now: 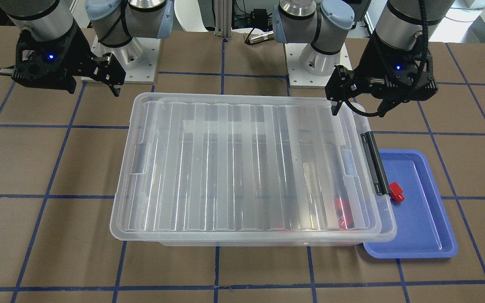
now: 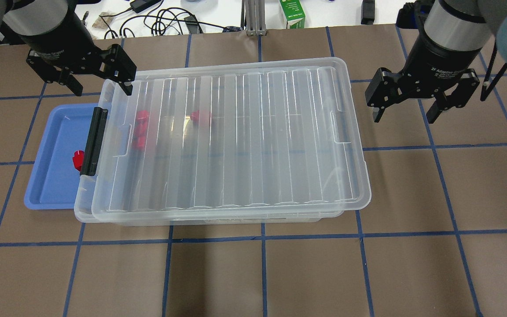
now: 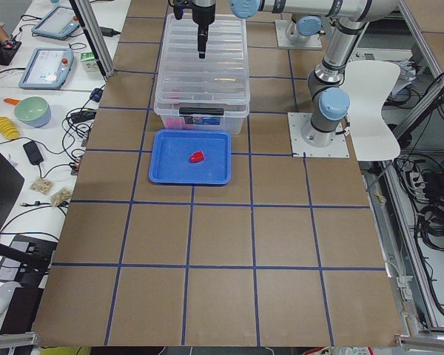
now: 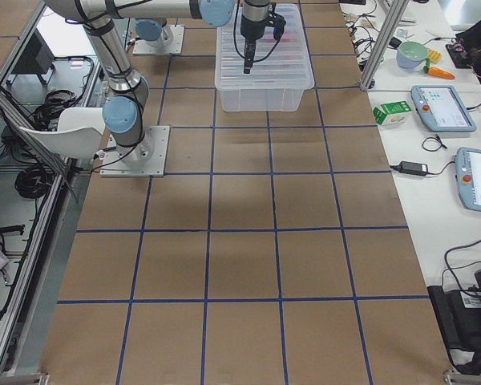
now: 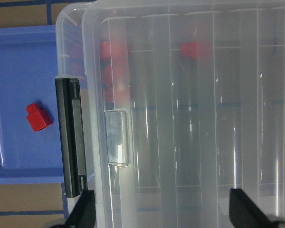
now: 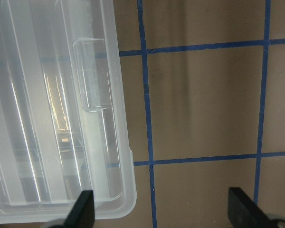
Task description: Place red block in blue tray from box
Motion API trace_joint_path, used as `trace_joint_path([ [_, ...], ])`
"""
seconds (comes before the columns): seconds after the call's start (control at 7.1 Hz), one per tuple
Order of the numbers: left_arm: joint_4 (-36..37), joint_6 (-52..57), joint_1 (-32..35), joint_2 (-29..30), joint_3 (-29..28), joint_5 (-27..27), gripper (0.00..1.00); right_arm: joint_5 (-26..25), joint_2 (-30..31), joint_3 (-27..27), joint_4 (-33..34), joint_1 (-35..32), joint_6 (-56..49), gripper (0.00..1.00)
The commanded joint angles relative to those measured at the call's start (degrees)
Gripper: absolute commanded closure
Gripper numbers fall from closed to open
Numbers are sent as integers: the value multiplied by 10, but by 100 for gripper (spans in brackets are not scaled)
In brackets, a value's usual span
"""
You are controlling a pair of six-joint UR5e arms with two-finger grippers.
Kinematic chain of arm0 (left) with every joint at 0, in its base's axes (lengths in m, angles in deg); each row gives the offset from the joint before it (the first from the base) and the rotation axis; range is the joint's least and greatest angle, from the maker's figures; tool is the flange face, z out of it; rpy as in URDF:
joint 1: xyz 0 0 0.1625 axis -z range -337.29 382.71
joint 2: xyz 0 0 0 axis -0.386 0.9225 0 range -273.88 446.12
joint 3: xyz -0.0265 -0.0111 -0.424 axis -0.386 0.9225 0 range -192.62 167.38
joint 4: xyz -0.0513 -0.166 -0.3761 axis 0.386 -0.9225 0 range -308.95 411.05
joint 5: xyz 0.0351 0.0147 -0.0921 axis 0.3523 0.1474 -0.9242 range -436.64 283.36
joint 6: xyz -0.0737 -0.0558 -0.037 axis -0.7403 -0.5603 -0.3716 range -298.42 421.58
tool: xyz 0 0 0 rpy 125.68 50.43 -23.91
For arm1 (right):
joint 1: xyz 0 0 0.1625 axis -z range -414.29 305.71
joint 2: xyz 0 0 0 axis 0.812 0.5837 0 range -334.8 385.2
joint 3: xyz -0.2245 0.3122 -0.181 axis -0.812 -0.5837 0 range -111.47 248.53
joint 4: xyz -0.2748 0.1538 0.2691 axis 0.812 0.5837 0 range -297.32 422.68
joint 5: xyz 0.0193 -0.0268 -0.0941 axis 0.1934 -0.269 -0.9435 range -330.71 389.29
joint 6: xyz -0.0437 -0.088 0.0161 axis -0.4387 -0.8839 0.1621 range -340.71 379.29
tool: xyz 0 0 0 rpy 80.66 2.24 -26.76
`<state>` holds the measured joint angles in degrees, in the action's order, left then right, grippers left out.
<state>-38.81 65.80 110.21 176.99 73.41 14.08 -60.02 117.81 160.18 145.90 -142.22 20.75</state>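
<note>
- One small bright red plastic block [image 2: 77, 159] lay in the one shallow blue plastic tray [image 2: 51, 185], close to the tray's middle and clear of both grippers.
- One large clear plastic box [image 2: 236, 145] stood mid-bench with its ribbed lid on. Its single black latch bar [image 2: 93, 141] faced the bench's left end, and the tray sat tight against that end.
- Blurred red shapes [image 2: 141, 130] showed through the lid near the latch end. Their number could not be told.
- Two grippers were in view, both holding nothing.
- The left gripper [image 2: 101, 88] hung above the box's latch end with its fingers spread wide. The red block lay lower down, beyond the latch bar toward the bench's left end.
- The right gripper [image 2: 404, 115] hung with its fingers apart over the brown paper-covered bench [image 2: 262, 273], just past the box's opposite end and well apart from the red block.
</note>
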Motion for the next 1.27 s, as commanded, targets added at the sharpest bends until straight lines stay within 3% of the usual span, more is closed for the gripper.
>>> trace_joint_path([
  [0.0,2,0,0,0,0,0,0,1,0,6,4,-2,0,0],
  [1.13,2,-7,5,-1,10,1,0,-7,-1,1,3,-1,0,0],
])
